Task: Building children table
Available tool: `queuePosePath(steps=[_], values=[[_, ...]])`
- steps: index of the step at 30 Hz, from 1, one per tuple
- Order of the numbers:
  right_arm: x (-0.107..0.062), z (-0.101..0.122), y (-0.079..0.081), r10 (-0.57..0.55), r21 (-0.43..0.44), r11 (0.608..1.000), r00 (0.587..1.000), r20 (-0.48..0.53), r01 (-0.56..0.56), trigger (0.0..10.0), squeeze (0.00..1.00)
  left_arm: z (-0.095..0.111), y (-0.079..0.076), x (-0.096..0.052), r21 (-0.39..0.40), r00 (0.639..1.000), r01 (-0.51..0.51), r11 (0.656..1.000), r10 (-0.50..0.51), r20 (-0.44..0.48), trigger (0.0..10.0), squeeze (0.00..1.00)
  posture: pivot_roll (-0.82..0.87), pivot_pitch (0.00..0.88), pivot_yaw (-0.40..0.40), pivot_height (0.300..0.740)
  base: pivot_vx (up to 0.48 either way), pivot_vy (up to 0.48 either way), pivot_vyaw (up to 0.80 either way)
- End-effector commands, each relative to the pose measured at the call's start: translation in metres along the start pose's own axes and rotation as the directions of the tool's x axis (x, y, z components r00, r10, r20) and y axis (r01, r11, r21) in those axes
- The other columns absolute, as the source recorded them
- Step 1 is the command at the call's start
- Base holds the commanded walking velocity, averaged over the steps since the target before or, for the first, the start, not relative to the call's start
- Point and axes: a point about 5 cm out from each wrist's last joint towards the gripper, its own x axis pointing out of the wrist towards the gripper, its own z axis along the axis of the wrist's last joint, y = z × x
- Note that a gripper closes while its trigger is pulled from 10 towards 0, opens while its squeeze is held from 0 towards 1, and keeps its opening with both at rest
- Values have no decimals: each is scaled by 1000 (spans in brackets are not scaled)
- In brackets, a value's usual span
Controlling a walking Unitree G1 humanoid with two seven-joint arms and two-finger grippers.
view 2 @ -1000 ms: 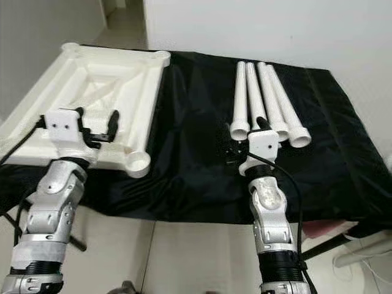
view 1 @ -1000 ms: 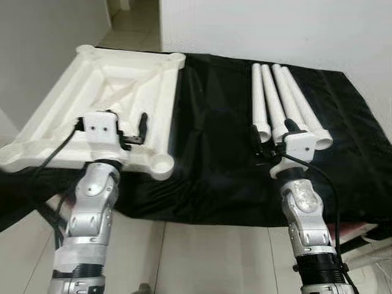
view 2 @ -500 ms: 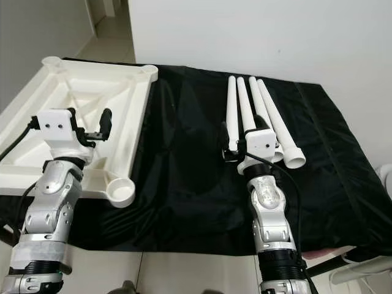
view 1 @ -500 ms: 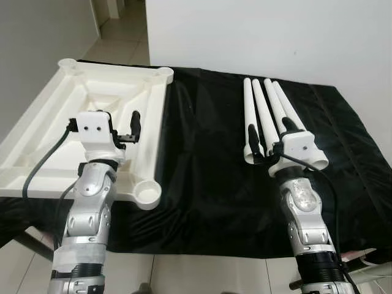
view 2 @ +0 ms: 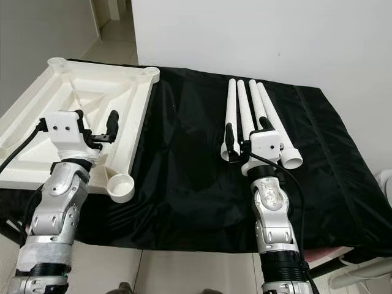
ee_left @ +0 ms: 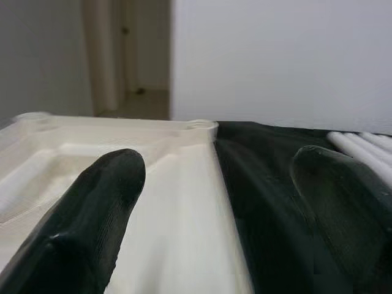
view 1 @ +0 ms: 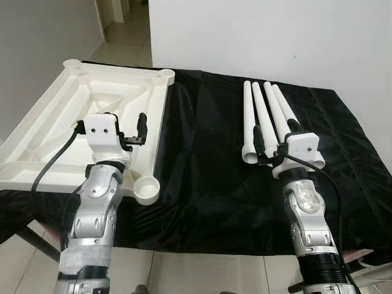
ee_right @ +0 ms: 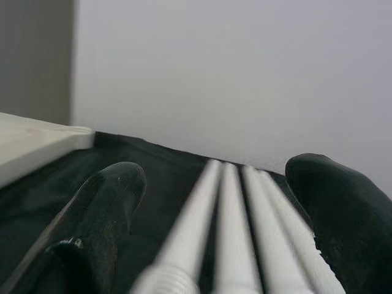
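Observation:
The white tabletop (view 1: 67,116) lies upside down on the left of the black-covered table, with a round leg socket (view 1: 147,188) at its near corner. Several white legs (view 1: 264,113) lie side by side to the right, flared ends towards me. My left gripper (view 1: 125,124) hovers open over the tabletop's right rim (ee_left: 190,202), which runs between its fingers (ee_left: 92,226). My right gripper (view 2: 248,130) is open at the legs' near ends, and its fingers (ee_right: 104,214) stand on either side of the legs (ee_right: 233,233) without touching them.
A black cloth (view 1: 202,165) covers the whole work table and hangs over its front edge. A white wall stands behind it, and a doorway (view 1: 122,18) opens at the far left. Pale floor tiles (view 1: 184,272) show below the front edge.
The camera has shifted, so the whole scene sits differently. My right gripper has reached slightly further along the legs' near ends. My left gripper stays over the tabletop's rim.

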Motion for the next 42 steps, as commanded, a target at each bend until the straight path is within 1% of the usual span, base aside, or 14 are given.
queuePosePath(steps=[1,10,28,34,36,37,39,42], values=[[-2,-5,-4,-22,-5,1000,999,-27,22,10000,0,1,-6,1,0,1000,17,1000,-17,-4,10000,0,6,0,-12,740,0,0,-800],[-2,-4,-5,-36,-1,999,999,-22,36,10000,0,2,-5,4,-6,1000,14,1000,-14,-4,10000,0,2,0,-8,740,0,0,-768],[-1,-3,-5,-34,-5,999,999,-13,34,10000,0,2,-6,4,-14,1000,10,1000,-10,-1,10000,0,5,0,-13,740,0,331,0],[-1,-5,-6,-48,0,999,999,-20,48,10000,0,4,-12,4,21,999,34,999,-34,2,10000,0,6,0,-11,740,0,0,0],[-1,-5,-6,-52,0,999,998,-23,52,10000,0,4,-16,4,41,999,51,998,-51,-3,10000,0,7,0,-11,740,0,0,0],[-1,-5,-6,-52,0,999,998,-23,52,10000,0,4,-16,4,41,999,51,998,-51,-3,10000,0,7,0,-11,740,0,0,0],[-1,-6,-6,-53,-1,999,998,-24,53,10000,0,2,-21,2,55,997,74,996,-74,-5,10000,0,7,0,-10,740,0,0,0],[-1,-6,-6,-53,-2,999,998,-25,53,10000,0,2,-22,1,57,997,76,995,-76,-5,10000,0,7,0,-10,740,0,0,0]])
